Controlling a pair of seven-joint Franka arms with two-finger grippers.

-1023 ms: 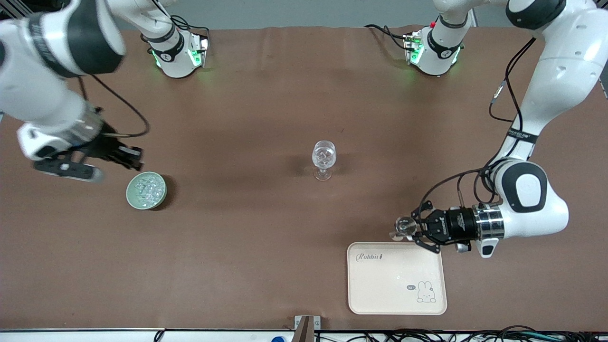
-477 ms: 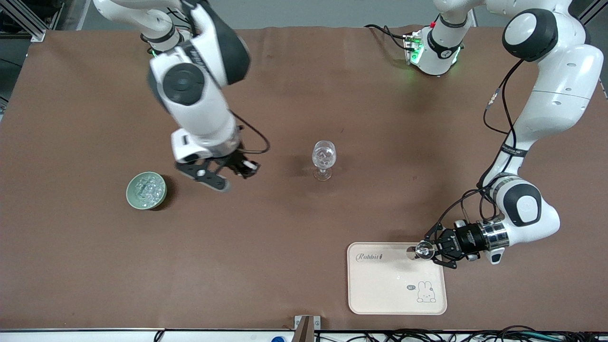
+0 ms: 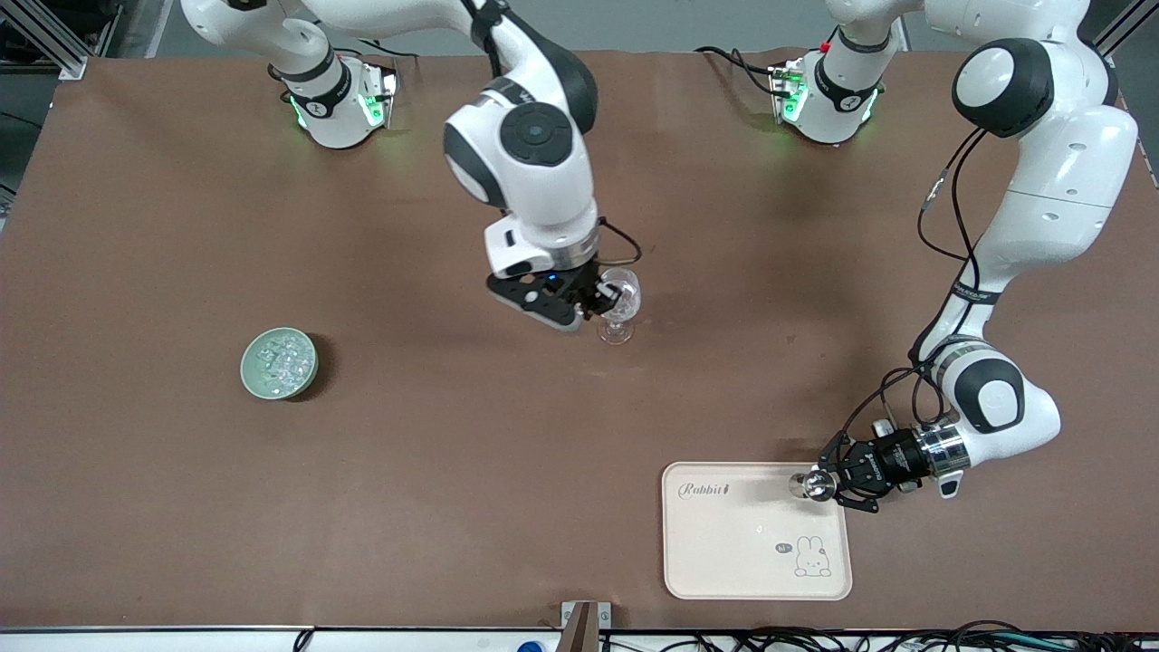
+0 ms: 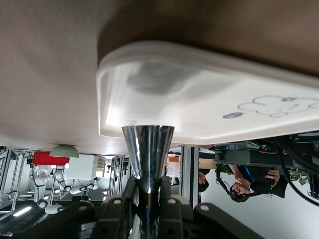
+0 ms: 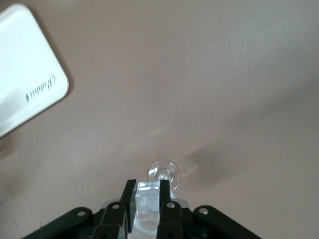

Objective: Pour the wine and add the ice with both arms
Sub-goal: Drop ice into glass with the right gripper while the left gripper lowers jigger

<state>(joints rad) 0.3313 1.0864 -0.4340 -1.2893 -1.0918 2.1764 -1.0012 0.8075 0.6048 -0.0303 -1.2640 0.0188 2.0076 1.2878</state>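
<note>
The right end effector [image 3: 599, 297] is over the stemmed glass [image 3: 617, 306], which stands near the middle of the worktop [image 3: 453, 471]. Its two fingers are pressed together on one ice cube [image 5: 146, 205]. In the right wrist view the cube sits clear and shiny between the fingers, with the foot of the glass just past the tips.

More ice [image 3: 279, 360] lies in the green bowl [image 3: 253, 379], well apart from the glass, toward the right arm's end of the worktop.

The step in hand looks like dropping this cube into the glass. To do it well, the cube should hang right above the round mouth, not above the rim. It looks a little off to one side now, so a small slide over the mouth may help. Go low before letting go, so the cube does not bounce out. Open the fingers slowly. Do not bump the glass, because it is tall and thin and could tip.

The left end effector [image 3: 826, 483] is clamped on a shiny metal cup [image 4: 148, 154]. It holds the cup over the corner of the cream tray [image 3: 724, 561], close to the front edge of the worktop.
</note>
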